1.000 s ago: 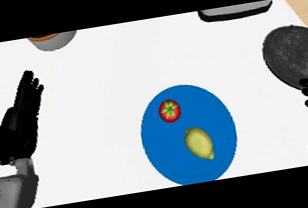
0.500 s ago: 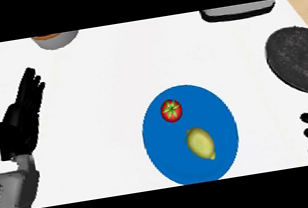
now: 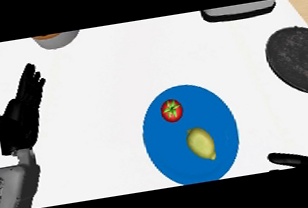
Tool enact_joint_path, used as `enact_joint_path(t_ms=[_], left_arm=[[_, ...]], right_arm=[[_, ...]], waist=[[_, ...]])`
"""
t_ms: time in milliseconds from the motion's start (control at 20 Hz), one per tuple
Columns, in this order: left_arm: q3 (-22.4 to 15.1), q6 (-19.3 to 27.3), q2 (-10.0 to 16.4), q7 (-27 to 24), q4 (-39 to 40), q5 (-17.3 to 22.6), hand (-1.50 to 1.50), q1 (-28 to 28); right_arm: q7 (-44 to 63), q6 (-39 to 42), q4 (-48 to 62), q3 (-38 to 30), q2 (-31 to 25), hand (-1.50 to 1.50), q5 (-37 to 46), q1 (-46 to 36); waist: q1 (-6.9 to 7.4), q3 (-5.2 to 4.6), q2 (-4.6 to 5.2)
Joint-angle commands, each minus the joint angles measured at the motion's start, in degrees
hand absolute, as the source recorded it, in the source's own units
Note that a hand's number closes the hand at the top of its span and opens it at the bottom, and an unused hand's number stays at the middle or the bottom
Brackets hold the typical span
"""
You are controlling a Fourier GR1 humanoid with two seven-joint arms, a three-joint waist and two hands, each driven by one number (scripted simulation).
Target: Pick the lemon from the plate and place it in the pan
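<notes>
Lemon [image 3: 201, 143] on plate [image 3: 161, 140]; right hand [image 3: 302, 159] mostly cut off.

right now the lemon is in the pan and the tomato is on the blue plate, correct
Not quite: the lemon is not in the pan. It lies on the blue plate, just below the tomato, and the pan sits apart at the right with nothing in it. The head view shows this. The tomato is on the plate, as you said.

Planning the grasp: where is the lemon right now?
In the head view, the lemon lies on the blue plate, lower right of the tomato, left of the pan.
</notes>
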Motion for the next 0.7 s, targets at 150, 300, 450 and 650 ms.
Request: enact_joint_path(t_ms=[150,300,450,650], left_arm=[[1.71,-1.14,-0.96,-0.1,0.36,-0.85,0.0,-1.48],[0.86,-2.33,-2.63,-4.72,2.85,-1.74,0.0,1.39],[2.12,-2.47,-0.86,3.62,-2.3,-0.65,0.0,-1.06],[0.24,-0.84,-4.86,-1.98,-0.68,-3.76,0.0,2.55]], right_arm=[[-0.51,0.87,3.66,-2.33,4.89,-1.5,2.67,-1.37],[5.93,-0.68,3.25,2.14,9.65,-1.5,9.67,-3.34],[5.28,1.78,9.66,-1.11,9.28,-1.5,9.25,-9.57],[10.06,3.71,6.22,3.48,12.45,-1.5,15.86,-8.8]], waist=[[0.24,0.01,0.07],[0.33,-0.01,0.1],[0.55,0.01,0.1],[0.37,-0.01,0.06]])
